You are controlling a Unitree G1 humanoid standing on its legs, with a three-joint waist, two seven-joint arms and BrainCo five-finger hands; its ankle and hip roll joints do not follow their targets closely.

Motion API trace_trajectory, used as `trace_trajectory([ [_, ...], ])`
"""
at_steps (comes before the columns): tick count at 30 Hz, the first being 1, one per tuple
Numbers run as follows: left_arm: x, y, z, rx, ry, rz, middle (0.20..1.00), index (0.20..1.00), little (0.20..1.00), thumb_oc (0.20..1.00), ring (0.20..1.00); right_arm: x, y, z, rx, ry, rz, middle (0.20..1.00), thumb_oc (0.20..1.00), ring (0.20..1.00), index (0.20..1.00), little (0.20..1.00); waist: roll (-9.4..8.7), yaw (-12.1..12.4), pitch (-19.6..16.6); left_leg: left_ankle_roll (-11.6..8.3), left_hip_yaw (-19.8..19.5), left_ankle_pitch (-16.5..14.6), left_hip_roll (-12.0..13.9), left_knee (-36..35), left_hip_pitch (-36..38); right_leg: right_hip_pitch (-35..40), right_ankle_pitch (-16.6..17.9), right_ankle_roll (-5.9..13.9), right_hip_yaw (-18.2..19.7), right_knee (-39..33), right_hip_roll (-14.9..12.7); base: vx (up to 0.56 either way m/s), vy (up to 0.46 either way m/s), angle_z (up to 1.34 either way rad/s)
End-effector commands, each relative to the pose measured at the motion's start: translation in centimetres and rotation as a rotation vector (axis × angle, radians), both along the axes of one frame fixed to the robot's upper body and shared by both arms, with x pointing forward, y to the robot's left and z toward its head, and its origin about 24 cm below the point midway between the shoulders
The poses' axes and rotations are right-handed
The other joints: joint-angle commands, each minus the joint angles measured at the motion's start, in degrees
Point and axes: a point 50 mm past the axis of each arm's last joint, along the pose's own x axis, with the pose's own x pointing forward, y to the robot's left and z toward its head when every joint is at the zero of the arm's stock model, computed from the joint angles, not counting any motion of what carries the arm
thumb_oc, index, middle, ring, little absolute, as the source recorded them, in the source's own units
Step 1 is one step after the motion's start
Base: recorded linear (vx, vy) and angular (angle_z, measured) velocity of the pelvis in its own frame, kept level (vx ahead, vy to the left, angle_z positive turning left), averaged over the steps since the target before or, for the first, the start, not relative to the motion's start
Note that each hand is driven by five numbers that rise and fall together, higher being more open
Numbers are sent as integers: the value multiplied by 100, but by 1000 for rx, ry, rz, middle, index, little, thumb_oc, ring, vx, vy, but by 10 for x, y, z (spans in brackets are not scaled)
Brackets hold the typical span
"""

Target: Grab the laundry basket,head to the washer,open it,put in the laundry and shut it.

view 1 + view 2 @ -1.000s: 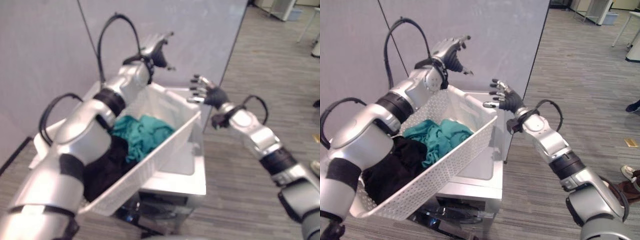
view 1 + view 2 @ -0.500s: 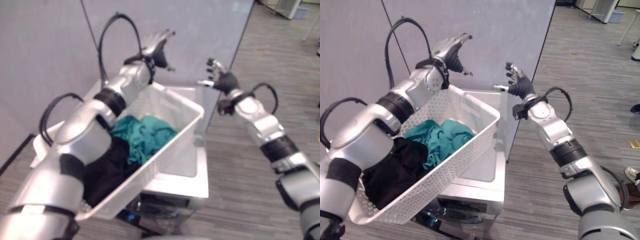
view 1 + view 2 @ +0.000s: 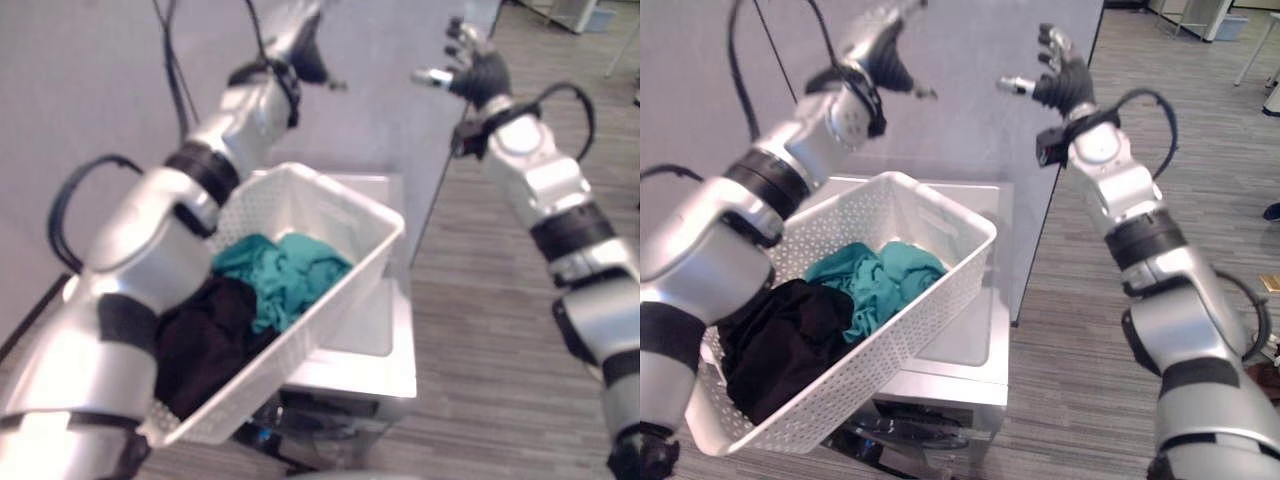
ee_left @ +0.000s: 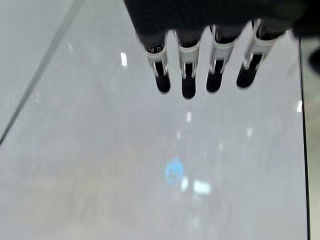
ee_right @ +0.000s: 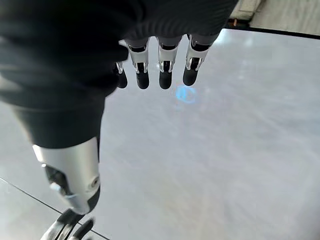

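- The light is bright, even and indoor; shadows are soft and faint.
- In the left eye view the left arm [image 3: 150, 240] is washed out, glare whitening its silver shell.
- The left robot hand [image 3: 300, 45] is smeared by motion blur there; the right robot hand [image 3: 470, 70] is softer than the arm below it.
- The right eye view is crisper, the holes of the basket [image 3: 910, 340] readable.
- The black cloth [image 3: 780, 345] is a dark mass with little detail; the teal cloth [image 3: 875, 280] shows its folds.
- Both wrist views look at a glossy grey wall [image 4: 150, 175] with small white glints and one blue spot; the near covers are dark and out of focus.
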Motion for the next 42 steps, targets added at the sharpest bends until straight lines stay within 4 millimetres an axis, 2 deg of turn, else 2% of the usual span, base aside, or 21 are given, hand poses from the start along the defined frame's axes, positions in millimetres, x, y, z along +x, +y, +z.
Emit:
trace_trajectory([
  [1,-13,43,51,-152,-145,100,1000,1000,1000,1000,1000,-11,-16,51,99,-161,-30,1000,1000,1000,1000,1000,186,494,-359,-438,327,-806,645,151,772,-639,72,527,-13,743,-358,34,-11,0],
  [5,-30,68,74,-291,-237,56,1000,1000,1000,1000,1000,-23,-15,76,115,-265,-21,1000,1000,1000,1000,1000,209,583,-369,-452,315,-818,645,147,780,-611,53,525,-34,716,-349,8,-4,-2],
  [6,-30,68,73,-292,-237,57,1000,1000,1000,1000,1000,-23,-14,76,114,-265,-21,1000,1000,1000,1000,1000,215,579,-369,-452,315,-819,645,148,782,-609,53,525,-33,715,-348,0,0,0],
  [8,-48,89,84,-359,-337,13,1000,1000,1000,1000,1000,-39,-12,81,87,-363,17,1000,1000,1000,1000,1000,223,644,-350,-456,289,-831,647,150,776,-594,20,512,-58,697,-340,0,0,0],
  [11,-68,117,89,-375,-424,14,1000,1000,1000,1000,1000,-61,-27,83,51,-464,-16,1000,1000,1000,1000,1000,239,697,-359,-464,251,-831,659,136,766,-568,-7,502,-113,680,-337,2,-7,4],
  [12,-68,118,88,-375,-422,14,1000,1000,1000,1000,1000,-61,-27,81,50,-463,-17,1000,1000,1000,1000,1000,240,696,-366,-464,247,-831,659,138,767,-564,-8,502,-118,680,-337,-32,-13,6],
  [17,-124,178,91,-342,-632,119,1000,1000,1000,1000,1000,-117,-85,88,-99,-652,-281,1000,1000,1000,1000,1000,219,830,-428,-467,139,-853,659,121,722,-513,-28,472,-202,614,-315,19,-13,12],
  [18,-134,191,92,-320,-656,170,1000,1000,1000,1000,1000,-126,-97,90,-116,-668,-336,1000,1000,1000,1000,1000,220,851,-447,-472,131,-859,663,120,724,-496,-29,470,-215,601,-312,14,-28,10],
  [19,-147,215,88,-321,-672,261,1000,1000,1000,1000,1000,-137,-116,91,-132,-674,-416,1000,1000,1000,1000,1000,190,887,-464,-480,114,-863,670,120,730,-472,-25,468,-221,581,-304,10,-35,2],
  [22,-167,255,81,-330,-672,423,1000,1000,1000,1000,1000,-152,-143,90,-134,-660,-521,1000,1000,1000,1000,1000,201,911,-492,-502,117,-858,687,122,747,-434,-30,465,-245,542,-294,-7,-36,-1],
  [25,-196,299,71,-282,-637,639,1000,1000,1000,1000,1000,-180,-182,89,-165,-635,-686,1000,1000,1000,1000,1000,164,896,-533,-545,116,-831,721,127,745,-407,-22,456,-274,506,-283,-6,-44,-2],
  [26,-197,300,70,-284,-636,636,1000,1000,1000,1000,1000,-181,-183,88,-165,-635,-686,1000,1000,1000,1000,1000,165,903,-536,-547,115,-830,721,126,744,-405,-21,455,-276,502,-283,-3,-34,1],
  [27,-209,312,70,-271,-631,695,1000,1000,1000,1000,1000,-191,-197,86,-170,-615,-748,1000,1000,1000,1000,1000,145,912,-542,-557,115,-824,739,130,739,-414,-16,457,-283,500,-282,-7,-36,0],
  [30,-228,324,69,-225,-627,770,1000,1000,1000,1000,1000,-211,-224,76,-171,-571,-874,1000,1000,1000,1000,1000,66,973,-593,-578,119,-808,770,129,723,-418,-10,458,-303,475,-277,-4,-44,1],
  [34,-239,328,64,-189,-630,801,1000,1000,1000,1000,1000,-236,-252,61,-162,-520,-999,1000,1000,1000,1000,1000,-30,1134,-636,-600,64,-776,784,128,670,-410,-22,449,-347,441,-270,-13,-39,4],
  [35,-241,334,56,-199,-618,818,1000,1000,1000,1000,1000,-247,-261,54,-157,-498,-1036,1000,1000,1000,1000,1000,-23,1219,-635,-605,45,-762,785,131,646,-412,-26,442,-371,436,-273,-25,-47,5],
  [36,-244,347,40,-234,-587,868,1000,1000,1000,1000,1000,-257,-276,36,-124,-441,-1093,1000,1000,1000,1000,1000,-53,1325,-630,-619,21,-740,798,128,620,-405,-41,429,-403,430,-263,-33,-62,3],
  [37,-253,360,18,-286,-558,899,1000,1000,1000,1000,1000,-271,-283,30,-110,-429,-1121,1000,1000,1000,1000,1000,33,1397,-614,-626,-17,-722,796,127,592,-402,-54,415,-425,424,-263,-30,-54,5],
  [39,-262,369,3,-326,-537,927,1000,1000,1000,1000,1000,-277,-289,23,-90,-411,-1137,1000,1000,1000,1000,1000,85,1412,-594,-629,-39,-708,801,129,571,-400,-65,400,-438,425,-256,-19,-34,5],
  [40,-286,390,-31,-410,-488,1015,1000,1000,1000,1000,1000,-285,-298,6,-37,-373,-1159,1000,1000,1000,1000,1000,159,1392,-550,-639,-84,-678,816,128,535,-397,-87,372,-477,437,-240,-26,-44,5],
  [42,-311,408,-62,-478,-436,1124,1000,1000,1000,1000,1000,-290,-308,-15,10,-318,-1186,1000,1000,1000,1000,1000,184,1349,-509,-650,-120,-656,825,130,502,-396,-99,354,-517,438,-225,-26,-49,2],
])
